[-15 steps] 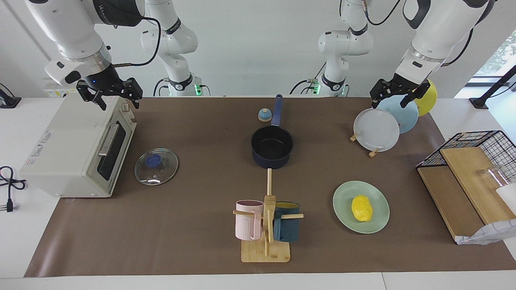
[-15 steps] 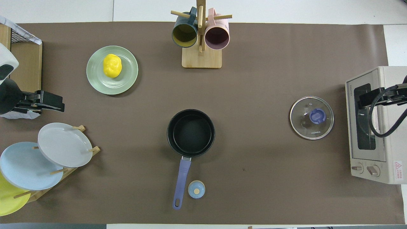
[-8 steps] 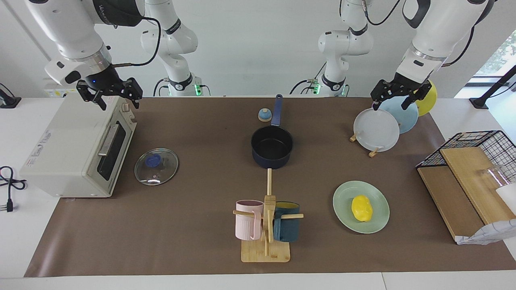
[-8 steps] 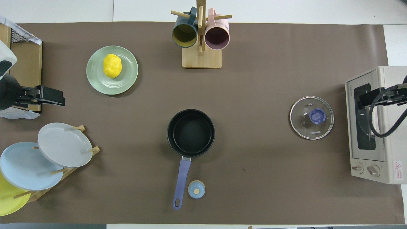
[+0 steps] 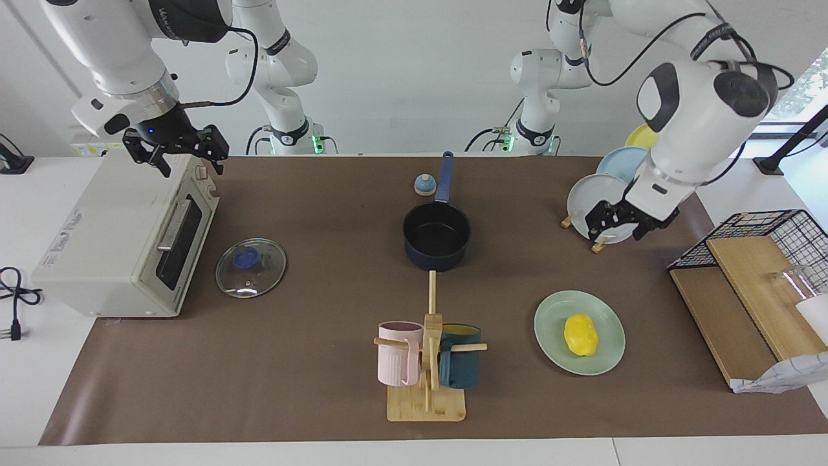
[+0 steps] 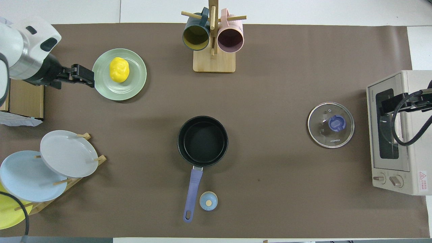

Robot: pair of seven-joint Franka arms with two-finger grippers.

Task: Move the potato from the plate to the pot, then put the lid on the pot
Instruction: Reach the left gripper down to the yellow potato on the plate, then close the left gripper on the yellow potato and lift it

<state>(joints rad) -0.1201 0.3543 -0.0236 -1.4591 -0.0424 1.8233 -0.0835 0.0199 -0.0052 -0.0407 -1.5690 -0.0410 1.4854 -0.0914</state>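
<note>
The lumpy bright yellow potato (image 5: 580, 334) sits on the pale mint-green ribbed plate (image 5: 611, 358). Left end effector (image 5: 622, 223) hangs fingers wide, holding nothing, up over the desk by the plate's edge. Right end effector (image 5: 176, 150) waits spread wide and empty over the cream toaster oven (image 5: 103, 239).

potato (image 5: 579, 334) on plate (image 5: 608, 359), pot (image 5: 436, 236) nearer robots

Both arms are glossy white, built of rounded segments with dark grey bands and dark caps at the joints. The left arm (image 5: 695, 107) has a large dark oval panel on its bulky forearm shell and thin black cables looping above it. The right arm (image 5: 119, 58) carries a black section with pale lettering, a silver ring at the wrist and a black cable curving away. Each ends in a black, angular end effector. Green lights glow at both bases.
</note>
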